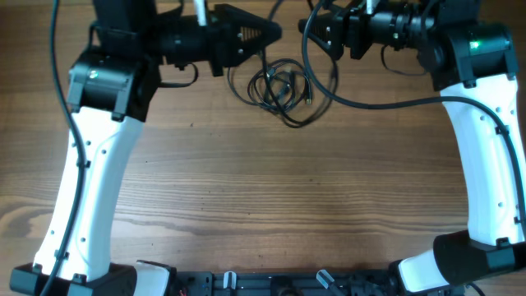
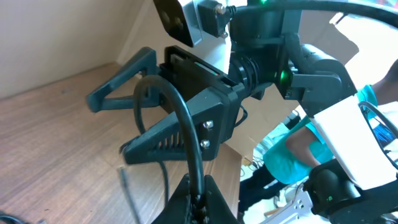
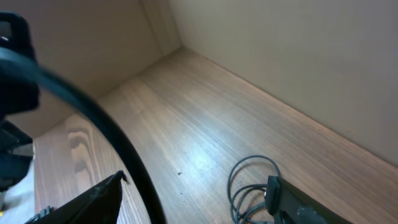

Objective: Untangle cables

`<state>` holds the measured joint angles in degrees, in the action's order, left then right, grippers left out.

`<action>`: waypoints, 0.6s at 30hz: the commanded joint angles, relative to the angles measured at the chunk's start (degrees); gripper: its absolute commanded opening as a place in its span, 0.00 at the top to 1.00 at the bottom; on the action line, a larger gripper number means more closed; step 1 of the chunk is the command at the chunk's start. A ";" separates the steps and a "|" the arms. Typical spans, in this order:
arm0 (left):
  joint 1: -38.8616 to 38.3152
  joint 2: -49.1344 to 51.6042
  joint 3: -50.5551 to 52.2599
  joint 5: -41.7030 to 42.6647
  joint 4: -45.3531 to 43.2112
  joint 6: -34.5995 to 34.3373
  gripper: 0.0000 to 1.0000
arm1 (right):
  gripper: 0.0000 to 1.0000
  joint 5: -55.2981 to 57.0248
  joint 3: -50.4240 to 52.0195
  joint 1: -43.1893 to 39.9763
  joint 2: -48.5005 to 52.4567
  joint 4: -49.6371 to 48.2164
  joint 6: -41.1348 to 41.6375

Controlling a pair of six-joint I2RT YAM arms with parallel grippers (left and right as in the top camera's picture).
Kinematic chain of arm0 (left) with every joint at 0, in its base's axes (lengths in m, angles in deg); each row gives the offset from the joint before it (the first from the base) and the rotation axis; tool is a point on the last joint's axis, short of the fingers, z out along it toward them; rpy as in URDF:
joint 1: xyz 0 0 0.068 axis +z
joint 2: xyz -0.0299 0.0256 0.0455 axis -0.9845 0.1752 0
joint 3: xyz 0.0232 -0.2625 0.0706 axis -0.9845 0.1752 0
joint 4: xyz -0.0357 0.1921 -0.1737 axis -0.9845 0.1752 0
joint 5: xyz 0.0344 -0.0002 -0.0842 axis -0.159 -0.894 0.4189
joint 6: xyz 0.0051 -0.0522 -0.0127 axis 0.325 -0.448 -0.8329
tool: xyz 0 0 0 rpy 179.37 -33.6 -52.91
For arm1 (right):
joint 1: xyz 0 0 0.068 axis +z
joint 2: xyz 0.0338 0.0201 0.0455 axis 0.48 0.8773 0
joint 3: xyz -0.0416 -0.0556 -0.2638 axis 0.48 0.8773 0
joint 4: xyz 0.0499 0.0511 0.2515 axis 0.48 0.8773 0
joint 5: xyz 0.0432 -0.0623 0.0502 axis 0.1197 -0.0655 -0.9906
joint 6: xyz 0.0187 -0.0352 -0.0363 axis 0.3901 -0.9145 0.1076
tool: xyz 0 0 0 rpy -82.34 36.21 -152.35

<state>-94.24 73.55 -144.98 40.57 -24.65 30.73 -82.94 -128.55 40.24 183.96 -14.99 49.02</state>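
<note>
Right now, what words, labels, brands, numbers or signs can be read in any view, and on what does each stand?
None: no readable text shows on the cables, the wooden table, the left arm or the right arm.

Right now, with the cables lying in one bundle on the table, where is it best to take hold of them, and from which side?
Grip the single loop that sticks out of the cables toward the robot's side. Come straight down from above, closing across the strand: there it hangs alone from the left gripper, while the middle is crowded with crossing strands.
</note>
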 commanded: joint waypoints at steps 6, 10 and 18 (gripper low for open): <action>-1.57 0.50 -0.20 -2.08 2.99 -0.31 0.96 | 0.55 -2.80 -1.03 0.81 -0.55 -0.90 -0.92; -2.40 1.51 -0.20 -4.07 5.35 -0.31 0.96 | 0.67 -3.17 -1.03 0.81 -0.63 -1.05 -0.52; -3.69 3.65 -0.20 -4.13 5.40 -0.28 0.83 | 0.96 -2.78 -1.03 0.74 -0.74 -1.68 3.63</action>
<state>-97.45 76.13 -144.98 36.99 -19.30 30.38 -84.65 -128.55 40.89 183.96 -16.15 50.31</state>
